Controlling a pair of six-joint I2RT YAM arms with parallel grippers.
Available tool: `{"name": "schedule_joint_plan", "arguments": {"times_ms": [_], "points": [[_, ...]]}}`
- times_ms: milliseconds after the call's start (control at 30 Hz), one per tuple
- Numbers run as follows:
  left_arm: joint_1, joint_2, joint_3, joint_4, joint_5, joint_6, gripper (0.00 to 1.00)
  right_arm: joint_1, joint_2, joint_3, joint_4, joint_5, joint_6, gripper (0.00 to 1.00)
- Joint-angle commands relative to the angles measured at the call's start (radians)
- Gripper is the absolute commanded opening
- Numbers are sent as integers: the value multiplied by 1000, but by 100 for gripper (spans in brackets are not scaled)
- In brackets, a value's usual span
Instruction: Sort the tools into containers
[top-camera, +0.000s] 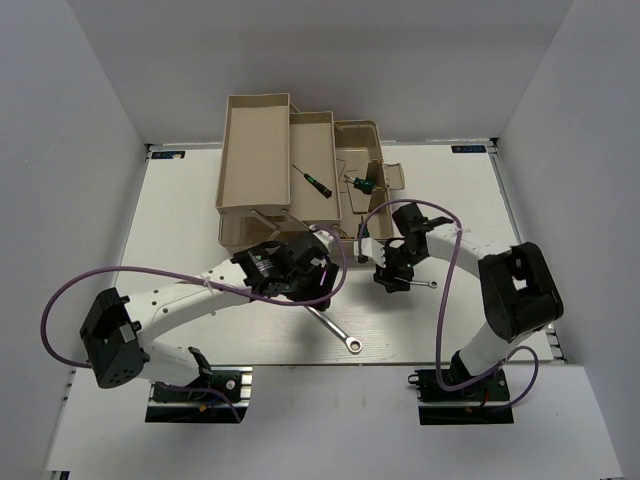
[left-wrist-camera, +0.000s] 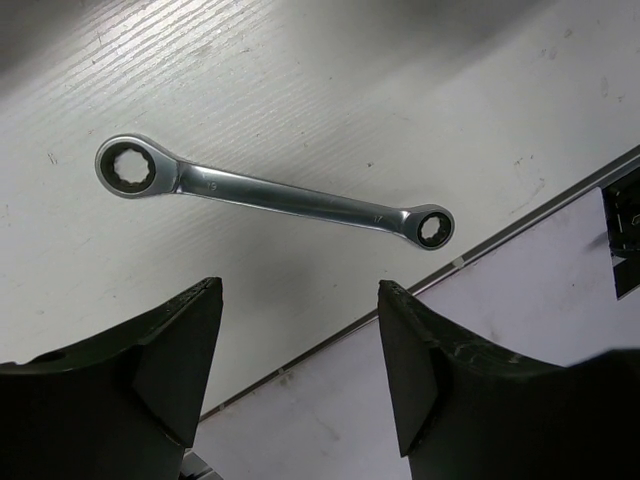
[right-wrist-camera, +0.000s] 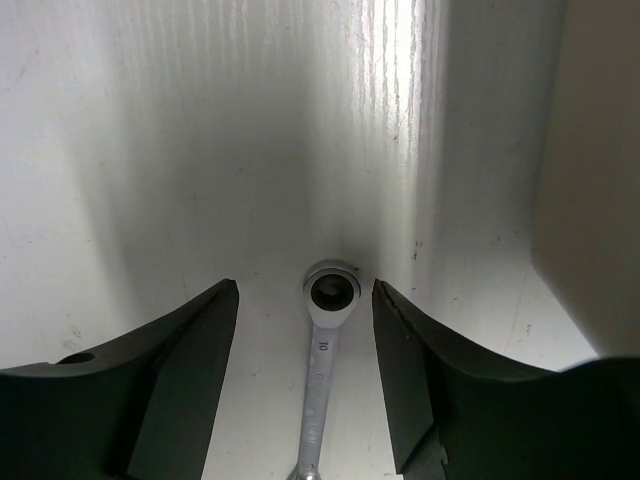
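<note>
Close to the table's (top-camera: 180, 220) front edge lies the long wrench (top-camera: 335, 330), flat polished steel with a ring at each end, one larger than the other. In the left wrist view the wrench (left-wrist-camera: 290, 197) slants across white, finely streaked board, its larger ring toothed inside. The left gripper (left-wrist-camera: 300, 300) hangs above it with its matte black, wedge-shaped fingers (left-wrist-camera: 170, 350) spread wide and nothing between them.

Beyond and to the right, the right gripper (top-camera: 392, 275) is low over the table. Its fingers (right-wrist-camera: 190, 350) are parted a little less wide and straddle the short wrench (right-wrist-camera: 320, 370). The small ring end sits in the gap, clear of both pads. The narrow shank is stamped 10.

At the far edge stand the beige plastic containers, side by side and touching. The left tray (top-camera: 255, 150) is long and rectangular. The middle tray (top-camera: 318, 135) holds a slim, dark-green-handled screwdriver (top-camera: 315, 181) lying diagonally. The box (top-camera: 358, 135) on the right holds a bright green-handled screwdriver (top-camera: 364, 183).
</note>
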Motion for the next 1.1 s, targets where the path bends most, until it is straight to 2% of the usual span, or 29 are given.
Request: {"name": "schedule_joint_plan", "arguments": {"times_ms": [0, 367, 633, 1067], "points": [[-6, -45, -10, -6, -16, -9, 74, 7, 20, 41, 18, 20, 12, 62], [-6, -45, -10, -15, -16, -9, 74, 14, 58, 47, 45, 36, 38, 61], [-6, -63, -10, -24, -34, -18, 74, 18, 74, 47, 18, 45, 31, 54], [-6, -72, -19, -24, -34, -18, 74, 18, 38, -2, 2, 62, -2, 54]]}}
